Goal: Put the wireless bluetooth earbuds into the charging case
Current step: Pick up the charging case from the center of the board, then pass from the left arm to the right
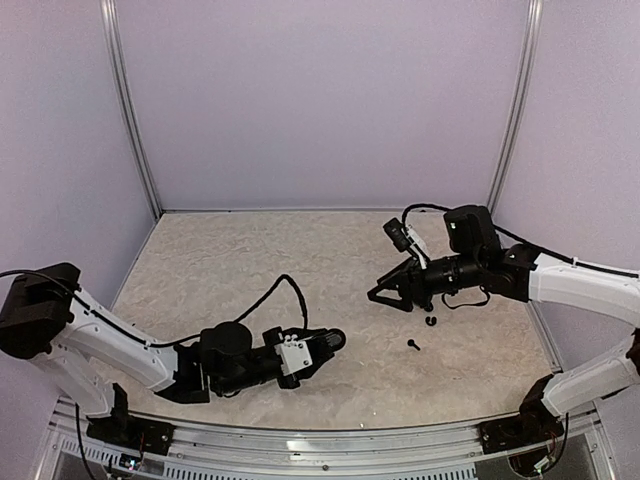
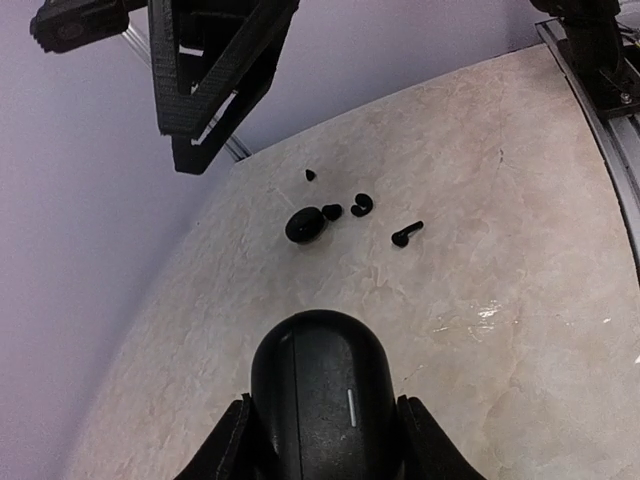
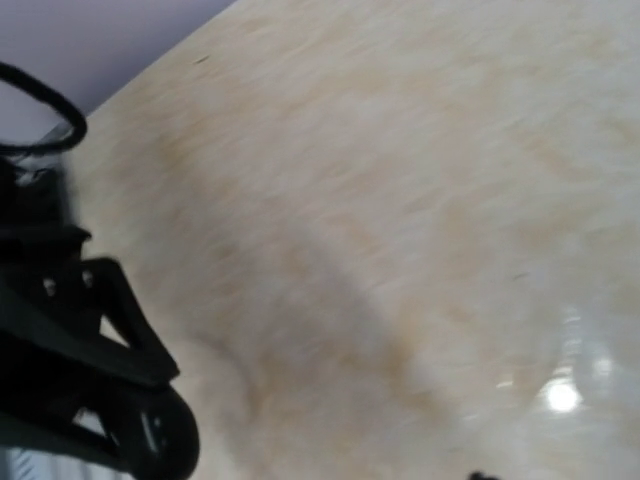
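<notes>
The left gripper (image 2: 322, 440) clamps the charging case (image 2: 318, 375) between its two fingers, the rounded end of the case poking out past the fingertips. The wireless bluetooth earbuds (image 2: 407, 234) lie on the table (image 1: 250, 260) well ahead of those fingertips, among a few other small dark pieces (image 2: 305, 225) I cannot identify from here. They sit just below and beside the right gripper (image 1: 390, 298), which hovers with jaws parted and nothing visibly between them. The case looks hard, glossy and likely slippery, so a grip across its flat sides seems safest. The buds look feather-light and liable to skitter. The knob is probably the best hold, leaving the stem free.
</notes>
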Available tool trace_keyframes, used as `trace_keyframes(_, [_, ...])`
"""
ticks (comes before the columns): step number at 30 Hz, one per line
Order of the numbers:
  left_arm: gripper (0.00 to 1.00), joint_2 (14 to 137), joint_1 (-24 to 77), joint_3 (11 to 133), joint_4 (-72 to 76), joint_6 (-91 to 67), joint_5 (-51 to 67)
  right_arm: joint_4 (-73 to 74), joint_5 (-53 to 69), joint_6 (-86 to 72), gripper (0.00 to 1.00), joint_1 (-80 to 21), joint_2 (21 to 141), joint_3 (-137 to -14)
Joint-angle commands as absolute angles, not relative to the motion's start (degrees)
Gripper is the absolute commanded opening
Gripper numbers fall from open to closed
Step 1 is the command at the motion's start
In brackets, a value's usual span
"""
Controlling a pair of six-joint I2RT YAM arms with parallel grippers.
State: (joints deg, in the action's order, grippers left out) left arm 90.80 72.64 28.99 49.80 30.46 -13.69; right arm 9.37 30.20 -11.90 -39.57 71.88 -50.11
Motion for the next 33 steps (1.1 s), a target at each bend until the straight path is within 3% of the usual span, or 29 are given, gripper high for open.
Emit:
trace_keyframes(1, [0.28, 87.24, 76.02, 30.53, 43.29, 40.83, -19.17, 10.41, 41.61, -13.36, 0.59, -39.67, 73.42, -51.94])
trace_keyframes(12, [0.29, 81.12, 80.50, 32.20, 40.14, 47.75, -21.53, 11.51, 47.81, -13.97, 0.58, -46.57, 75.02, -52.65])
trace_keyframes(33, [0.29, 80.33, 83.38, 32.53, 41.19, 51.85, -22.39, 10.56, 50.95, -13.67, 0.45, -53.19, 80.97, -54.82])
